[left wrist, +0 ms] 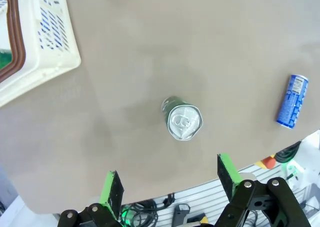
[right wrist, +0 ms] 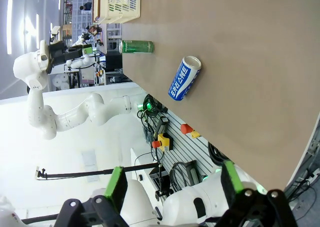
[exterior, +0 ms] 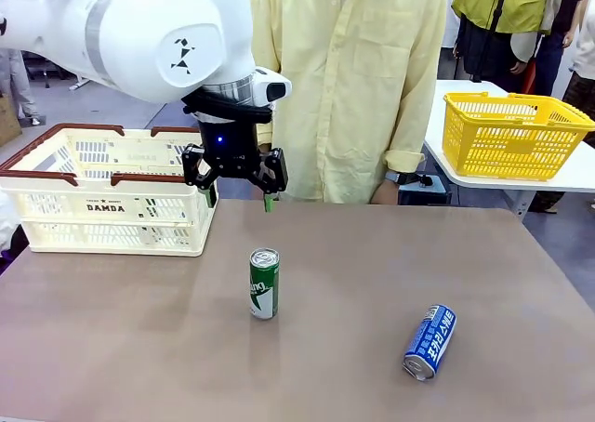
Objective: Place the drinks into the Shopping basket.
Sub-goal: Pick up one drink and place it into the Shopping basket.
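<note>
Fingers of the left gripper are spread wide, green pads facing each other, with nothing held between them. They are pointed downward above the table, clear of its surface.

In the left wrist view, the green-and-white can is seen upright, lid up, ahead of the gap between the fingers and nearer the finger on the picture's right. Bare table surrounds it on all sides.

The Shopping basket is set to the outer side of the finger on the robot's left. Its near corner and brown-red rim lie apart from that finger, with open surface between corner and can.

The blue-and-white can lies on its side, well apart from the fingers toward the robot's right. It is near the table's robot-side edge.

The right gripper is likewise fully spread and empty. It is held off the table, beyond that edge; the blue-and-white can is the nearer can ahead of its fingers.

A person stands at the far edge, behind the left fingers.
</note>
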Available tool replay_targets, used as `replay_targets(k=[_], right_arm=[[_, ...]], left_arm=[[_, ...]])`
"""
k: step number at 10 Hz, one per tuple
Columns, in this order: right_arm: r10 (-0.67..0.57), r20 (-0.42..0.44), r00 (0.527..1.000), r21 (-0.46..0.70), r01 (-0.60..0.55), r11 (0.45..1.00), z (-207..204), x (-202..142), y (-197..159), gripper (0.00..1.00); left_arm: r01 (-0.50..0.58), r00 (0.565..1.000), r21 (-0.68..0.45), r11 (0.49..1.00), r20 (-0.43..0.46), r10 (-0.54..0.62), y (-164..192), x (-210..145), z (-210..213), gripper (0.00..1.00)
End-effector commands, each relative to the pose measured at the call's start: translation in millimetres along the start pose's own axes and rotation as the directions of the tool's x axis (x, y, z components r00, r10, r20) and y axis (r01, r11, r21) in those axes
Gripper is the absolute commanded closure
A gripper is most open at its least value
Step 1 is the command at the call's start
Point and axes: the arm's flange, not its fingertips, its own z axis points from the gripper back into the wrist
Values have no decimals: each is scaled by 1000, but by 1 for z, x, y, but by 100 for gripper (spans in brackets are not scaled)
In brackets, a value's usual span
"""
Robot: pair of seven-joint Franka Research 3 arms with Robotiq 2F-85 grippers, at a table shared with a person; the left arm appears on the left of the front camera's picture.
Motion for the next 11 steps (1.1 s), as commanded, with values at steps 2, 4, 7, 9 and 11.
replay_targets(k=[2, 4, 7, 9, 11], right_arm=[[12, -3, 1000, -17, -12, 1000, 1, -1, 1, 0], [12, -3, 1000, -17, -12, 1000, 1, -1, 1, 0], [12, -3, 1000, -17, -12, 1000, 1, -1, 1, 0], [12, -3, 1000, -17, -12, 1000, 1, -1, 1, 0], [12, -3, 1000, -17, -12, 1000, 1, -1, 1, 0]], left_arm=[[-85, 996, -9, 996, -20, 85, -10, 30, -15, 0], [-93, 995, 26, 995, -26, 93, -27, 34, -27, 0], [-106, 989, 66, 992, -98, 113, -36, 18, -61, 0], [-142, 987, 86, 986, -68, 148, -44, 0, -81, 0], [-194, 976, 107, 975, -79, 203, -47, -8, -99, 0]])
